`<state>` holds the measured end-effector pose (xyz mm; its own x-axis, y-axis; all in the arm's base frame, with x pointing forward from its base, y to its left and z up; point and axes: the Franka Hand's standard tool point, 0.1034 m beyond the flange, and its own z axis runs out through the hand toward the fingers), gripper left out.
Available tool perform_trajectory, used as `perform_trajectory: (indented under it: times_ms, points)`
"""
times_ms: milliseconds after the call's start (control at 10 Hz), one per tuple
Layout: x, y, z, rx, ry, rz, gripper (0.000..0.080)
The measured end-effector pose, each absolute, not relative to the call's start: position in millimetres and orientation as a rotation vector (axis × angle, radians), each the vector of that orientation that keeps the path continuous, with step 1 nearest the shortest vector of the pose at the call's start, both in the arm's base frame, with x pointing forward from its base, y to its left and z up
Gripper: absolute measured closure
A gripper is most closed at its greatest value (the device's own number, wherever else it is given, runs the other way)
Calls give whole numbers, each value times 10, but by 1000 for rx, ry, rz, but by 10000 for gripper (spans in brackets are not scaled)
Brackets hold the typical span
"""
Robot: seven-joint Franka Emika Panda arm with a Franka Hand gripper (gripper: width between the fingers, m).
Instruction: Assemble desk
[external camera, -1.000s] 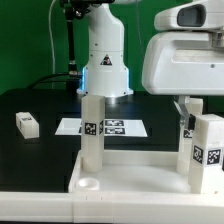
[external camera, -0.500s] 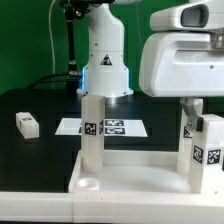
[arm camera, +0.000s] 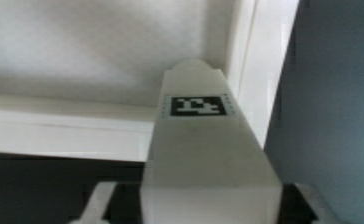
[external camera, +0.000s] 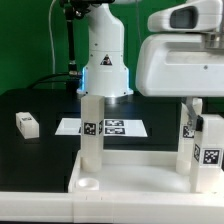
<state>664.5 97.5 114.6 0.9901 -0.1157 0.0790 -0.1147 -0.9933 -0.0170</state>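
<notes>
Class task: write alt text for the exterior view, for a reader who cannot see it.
A white tabletop lies in front with three legs standing in it: one at the exterior view's left, two at its right under the arm. Behind lie the marker board and a loose leg on a black table.

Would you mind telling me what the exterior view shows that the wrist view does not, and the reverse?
Only the exterior view shows the marker board, a loose leg lying on the black table, an upright leg near the tabletop's empty front socket, and the arm's base. Only the wrist view shows one leg close up from above, with the tag on its face. Both share the tabletop and that leg at the exterior view's right.
</notes>
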Motion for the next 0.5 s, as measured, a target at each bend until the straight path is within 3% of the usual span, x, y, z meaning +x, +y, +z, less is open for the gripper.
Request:
perform_trajectory:
  times_ms: [500]
  points:
    - [6655, 948, 1145, -2948, 963, -118, 509]
